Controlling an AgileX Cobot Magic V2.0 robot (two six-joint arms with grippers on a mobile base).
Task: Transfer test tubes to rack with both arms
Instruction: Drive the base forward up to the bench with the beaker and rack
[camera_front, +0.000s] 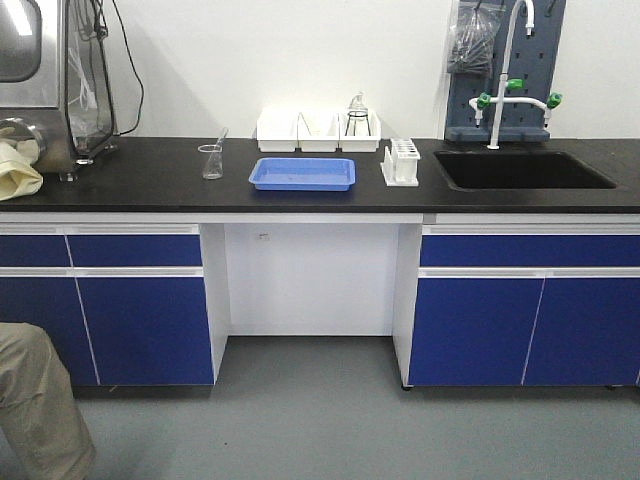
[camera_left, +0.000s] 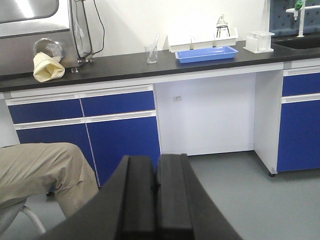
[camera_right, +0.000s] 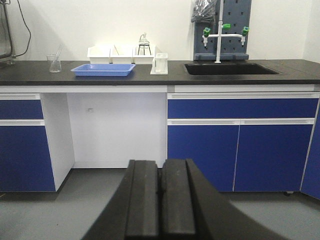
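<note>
Your left gripper (camera_left: 156, 167) was closed on nothing, fingers pressed together, well above the floor and well back from the tabletop (camera_front: 140, 178). Your right gripper (camera_right: 160, 170) was closed and empty likewise. The rack (camera_front: 401, 162) stood on the tabletop between the blue tray (camera_front: 302, 173) and the sink (camera_front: 520, 170), near the tray's right end. A beaker (camera_front: 211, 161) stood left of the tray, with white bins (camera_front: 318, 133) behind it. Whether tubes sat in the rack was too small to tell.
</note>
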